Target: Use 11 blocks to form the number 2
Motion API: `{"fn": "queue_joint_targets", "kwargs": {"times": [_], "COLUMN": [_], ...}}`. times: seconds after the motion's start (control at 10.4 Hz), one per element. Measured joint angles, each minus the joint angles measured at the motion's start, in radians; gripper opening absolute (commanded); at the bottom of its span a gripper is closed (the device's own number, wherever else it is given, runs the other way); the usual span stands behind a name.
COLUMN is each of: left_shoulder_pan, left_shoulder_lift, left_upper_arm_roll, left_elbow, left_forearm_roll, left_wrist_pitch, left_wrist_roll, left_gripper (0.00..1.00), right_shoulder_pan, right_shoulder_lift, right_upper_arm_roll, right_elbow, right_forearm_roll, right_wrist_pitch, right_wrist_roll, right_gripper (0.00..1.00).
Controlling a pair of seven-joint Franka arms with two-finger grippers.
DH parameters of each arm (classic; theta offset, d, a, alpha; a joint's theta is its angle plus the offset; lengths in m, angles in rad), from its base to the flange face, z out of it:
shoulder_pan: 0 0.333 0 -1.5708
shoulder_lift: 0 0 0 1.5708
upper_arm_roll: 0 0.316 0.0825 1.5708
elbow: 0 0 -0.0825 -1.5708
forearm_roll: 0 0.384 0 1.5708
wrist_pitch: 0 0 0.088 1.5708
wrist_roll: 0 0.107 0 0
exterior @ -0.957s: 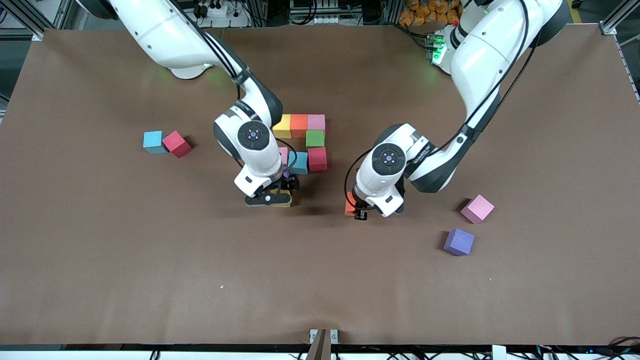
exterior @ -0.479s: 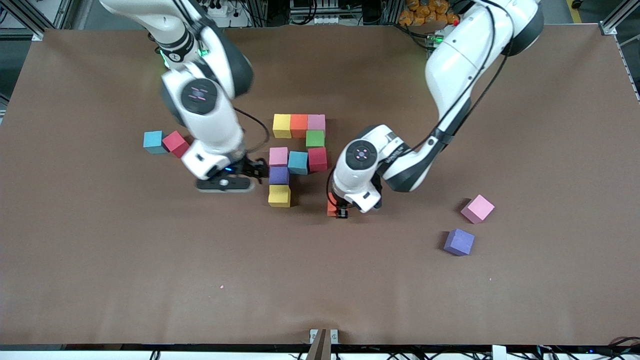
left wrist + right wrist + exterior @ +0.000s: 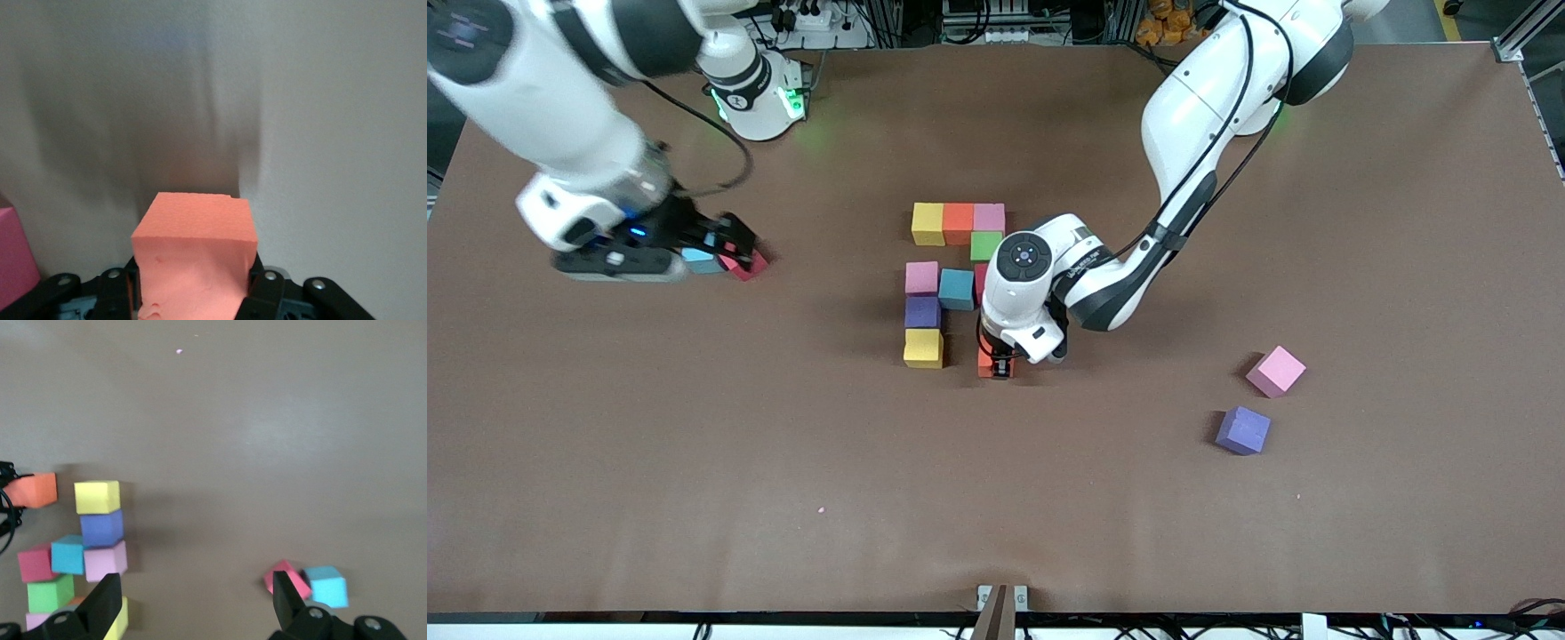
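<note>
Gripping the orange block [image 3: 987,363] with our left gripper [image 3: 996,366] closed on its flat sides, we hold it low beside the number 2 [image 3: 951,284]. The foam looks light and soft. Our right gripper [image 3: 725,244] hangs wide open over the spare blocks.

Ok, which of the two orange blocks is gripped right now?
The orange block beside the yellow block, clamped in the left gripper. The other orange block sits untouched in the digit's top row.
</note>
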Motion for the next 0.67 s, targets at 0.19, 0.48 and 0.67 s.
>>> {"fn": "queue_joint_targets", "kwargs": {"times": [0.19, 0.48, 0.67], "left_shoulder_pan": [-0.018, -0.038, -0.049], "left_shoulder_lift": [0.014, 0.027, 0.029], "left_upper_arm_roll": [0.002, 0.011, 0.021], "left_elbow": [0.014, 0.024, 0.031], "left_forearm_roll": [0.0, 0.0, 0.0], "left_wrist_pitch": [0.01, 0.034, 0.048], "left_wrist_roll": [-0.001, -0.024, -0.039], "left_gripper": [0.5, 0.51, 0.51], "right_shoulder_pan": [-0.021, -0.023, -0.019], "right_shoulder_lift": [-0.054, -0.07, -0.067], "right_upper_arm_roll": [-0.064, -0.203, -0.211], "right_elbow": [0.021, 0.095, 0.102], "right_forearm_roll": [0.003, 0.003, 0.003], "right_wrist_pitch": [-0.104, -0.178, -0.212], "right_wrist_roll": [-0.136, -0.296, -0.278], "right_gripper": [1.0, 1.0, 1.0]}}
